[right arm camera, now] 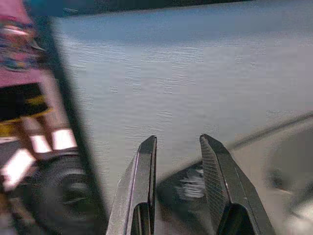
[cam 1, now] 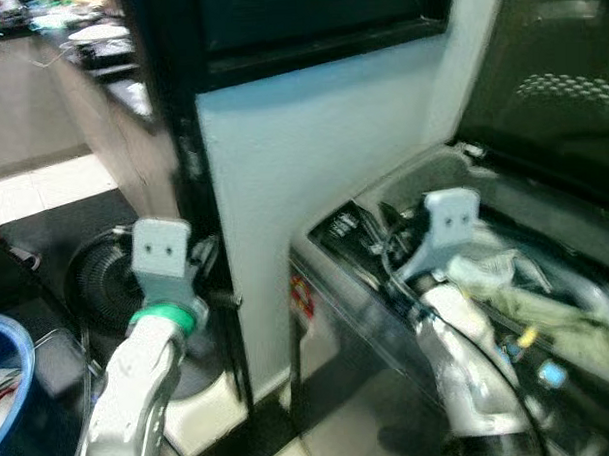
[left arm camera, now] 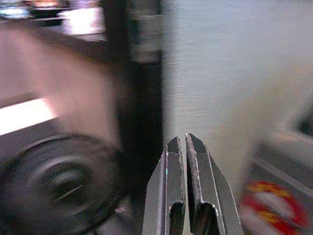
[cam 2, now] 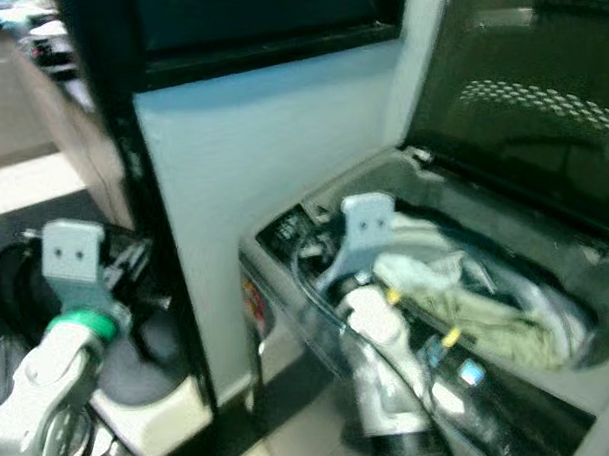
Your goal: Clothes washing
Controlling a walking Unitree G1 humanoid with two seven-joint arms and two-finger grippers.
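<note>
A top-loading washing machine point(cam 1: 348, 317) stands with its dark lid point(cam 1: 550, 89) raised, and pale green and white clothes point(cam 1: 532, 305) lie in its drum. The right gripper point(right arm camera: 177, 147), empty with fingers slightly parted, hovers at the machine's front rim beside the clothes. The left gripper point(left arm camera: 185, 147), fingers pressed together on nothing, points at a black floor fan point(cam 1: 106, 280).

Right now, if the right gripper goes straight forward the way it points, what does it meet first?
Most likely the pale grey wall panel behind the washing machine. The right gripper, fingers apart and empty, points at it over the machine's dark control strip. The picture is blurred, so depth is uncertain.
</note>
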